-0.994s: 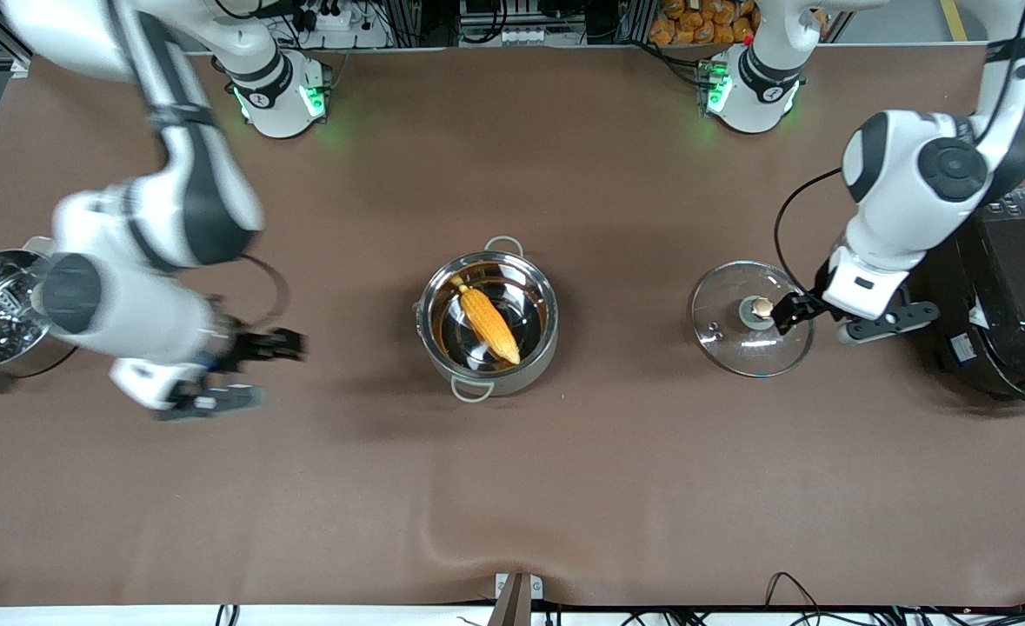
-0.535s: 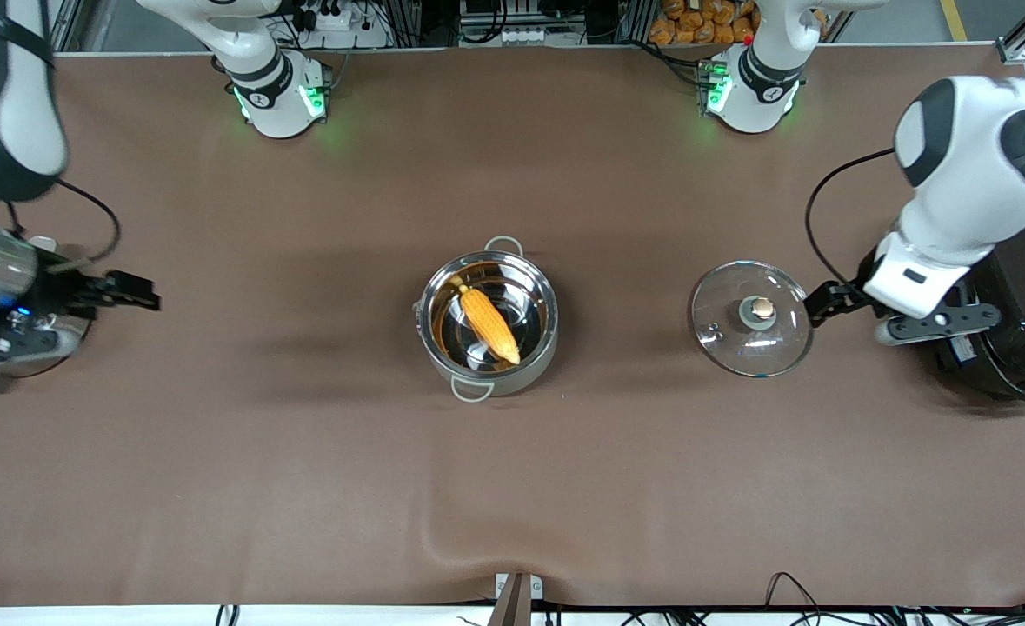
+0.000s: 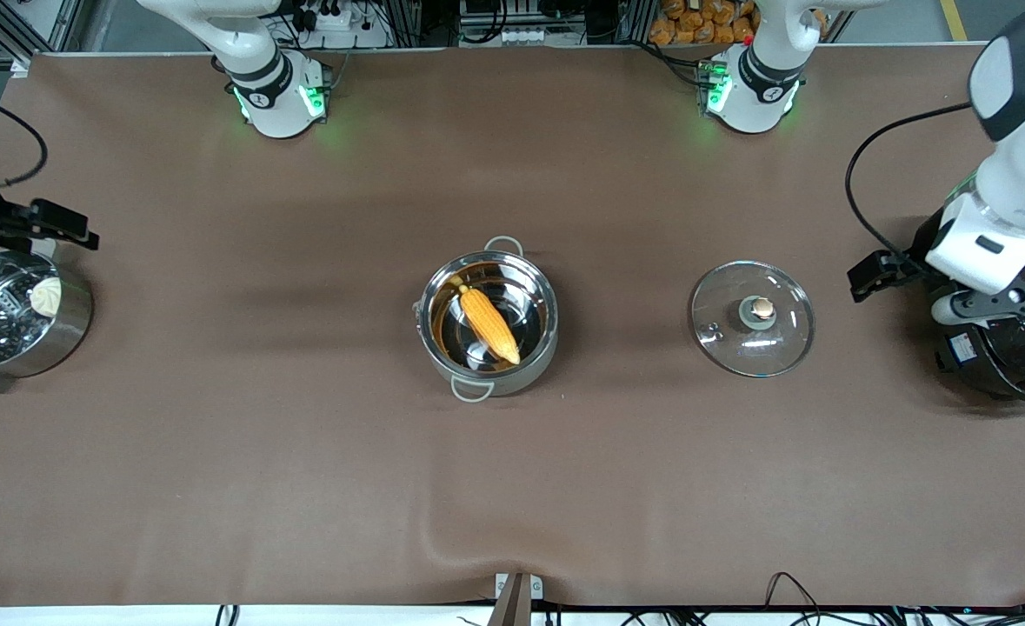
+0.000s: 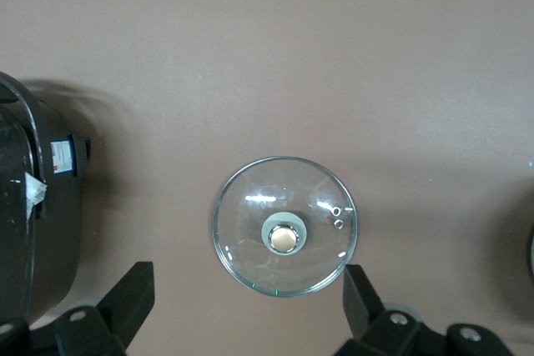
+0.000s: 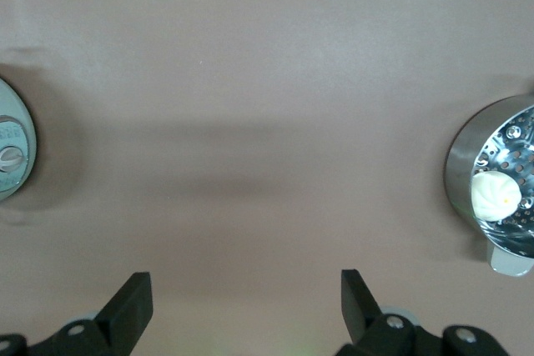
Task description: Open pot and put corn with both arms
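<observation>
— What does the front view show?
— The corn [image 3: 489,324] lies in the uncovered pot [image 3: 488,322] mid-desk; its lid [image 3: 752,318] rests flat toward the left arm's end.

— And the wrist views?
— The left hand [image 4: 250,310] spread empty above the lid [image 4: 284,226]; the right hand [image 5: 246,310] spread empty over bare desk [image 5: 267,81].

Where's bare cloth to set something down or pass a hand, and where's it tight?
Free: the wide strip nearer the front camera than the pot and glass lid; the cloth between the pot and the steamer pot; the band between the pot and the arm bases. Narrower: the pot-to-lid gap. Crowded: the lid to rice cooker stretch, where the open left gripper hangs.
</observation>
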You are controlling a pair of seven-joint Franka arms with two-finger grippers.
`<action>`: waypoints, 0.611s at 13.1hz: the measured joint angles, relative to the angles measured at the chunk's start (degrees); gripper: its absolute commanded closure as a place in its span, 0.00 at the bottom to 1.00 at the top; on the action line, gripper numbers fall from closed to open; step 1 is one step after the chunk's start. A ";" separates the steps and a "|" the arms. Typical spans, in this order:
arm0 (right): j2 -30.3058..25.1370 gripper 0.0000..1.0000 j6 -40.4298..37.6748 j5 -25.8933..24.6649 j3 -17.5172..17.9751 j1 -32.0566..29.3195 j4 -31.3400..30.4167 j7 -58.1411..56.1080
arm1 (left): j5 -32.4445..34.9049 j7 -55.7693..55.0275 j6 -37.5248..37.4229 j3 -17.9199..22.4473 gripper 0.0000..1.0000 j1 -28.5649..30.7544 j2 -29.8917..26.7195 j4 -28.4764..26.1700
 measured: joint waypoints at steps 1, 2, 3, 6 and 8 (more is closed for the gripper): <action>-0.75 0.00 -0.55 0.00 0.05 0.22 -0.10 0.45 | 0.00 0.14 -0.40 -0.09 0.00 -0.01 -0.14 0.60; -1.35 0.00 -1.32 0.00 0.27 0.56 -0.16 1.57 | 0.00 0.70 -0.69 -0.10 0.00 -0.01 -0.36 0.92; -1.91 0.00 -1.93 0.00 0.78 0.85 -0.24 2.87 | 0.00 1.43 -1.04 -0.04 0.00 0.01 -0.70 1.07; -2.38 0.00 -2.44 -0.39 1.63 1.16 -0.42 4.38 | 0.00 2.86 -2.38 0.15 0.00 0.43 -1.54 1.11; -2.38 0.00 -2.53 -0.53 1.65 1.17 -0.43 4.38 | 0.00 2.89 -2.54 0.14 0.00 0.47 -1.60 1.25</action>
